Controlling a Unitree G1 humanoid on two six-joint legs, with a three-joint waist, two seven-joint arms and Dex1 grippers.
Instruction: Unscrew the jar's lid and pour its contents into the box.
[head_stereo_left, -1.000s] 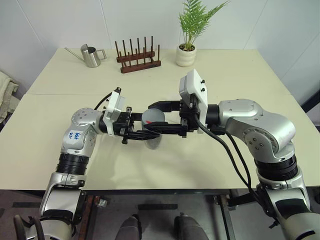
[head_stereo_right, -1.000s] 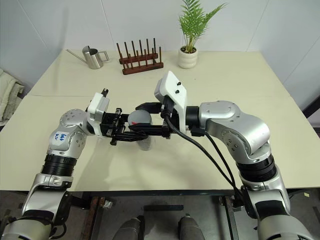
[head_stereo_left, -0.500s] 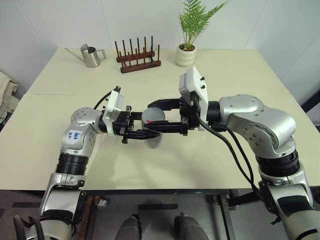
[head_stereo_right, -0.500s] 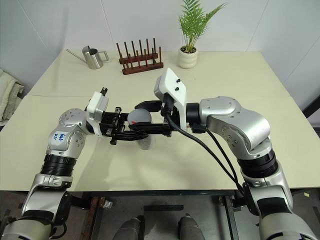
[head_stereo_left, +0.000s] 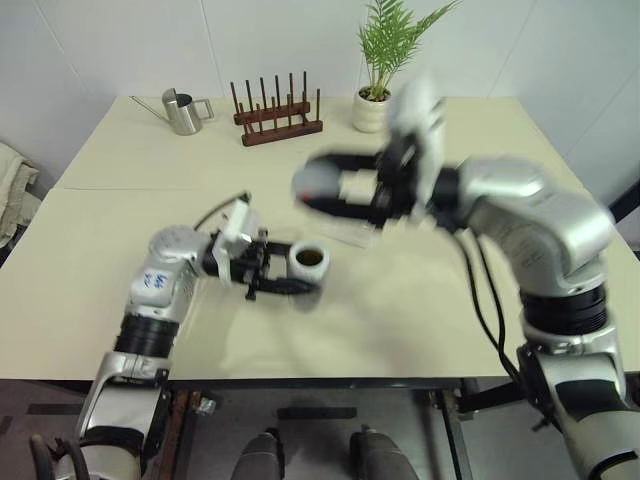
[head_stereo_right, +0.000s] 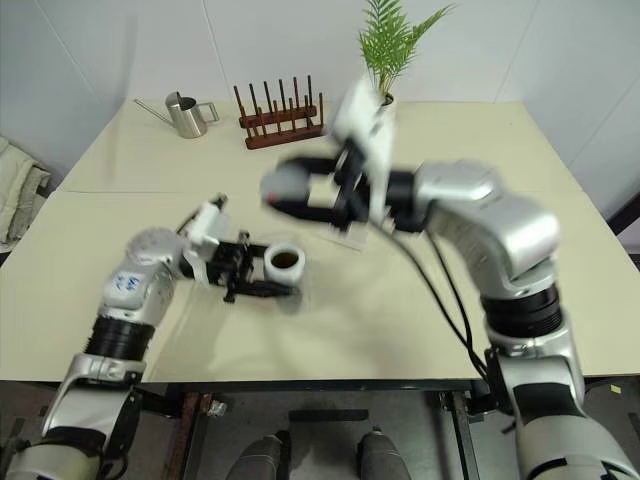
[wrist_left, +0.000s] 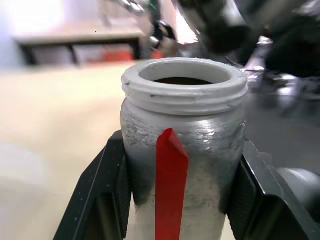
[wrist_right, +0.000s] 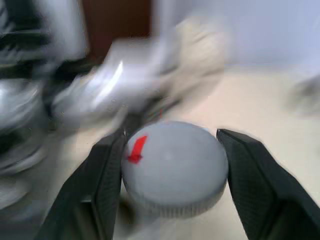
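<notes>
My left gripper (head_stereo_left: 302, 272) is shut on the silvery-grey jar (head_stereo_left: 306, 263), upright just above the table, its red stripe (wrist_left: 171, 185) facing the wrist camera. Its white threaded mouth is uncovered, with dark brown contents (wrist_left: 182, 81) inside. The black fingers (wrist_left: 107, 200) press both sides of the jar. Above and slightly behind it, my right gripper (head_stereo_left: 322, 187) is shut on the round grey lid (wrist_right: 172, 172), which bears a red mark; it is clear of the jar. Beyond the jar, under my right arm, an edge of the clear box (head_stereo_right: 343, 240) shows on the table.
At the far edge of the table stand a steel watering can (head_stereo_left: 180, 110), a dark wooden peg rack (head_stereo_left: 277, 118) and a white pot with a green plant (head_stereo_left: 372, 110). The near half of the tabletop (head_stereo_left: 400, 320) lies bare.
The lid has come off the jar. My right gripper rose with the lid while my left gripper sank a little with the jar, whose mouth now shows.
</notes>
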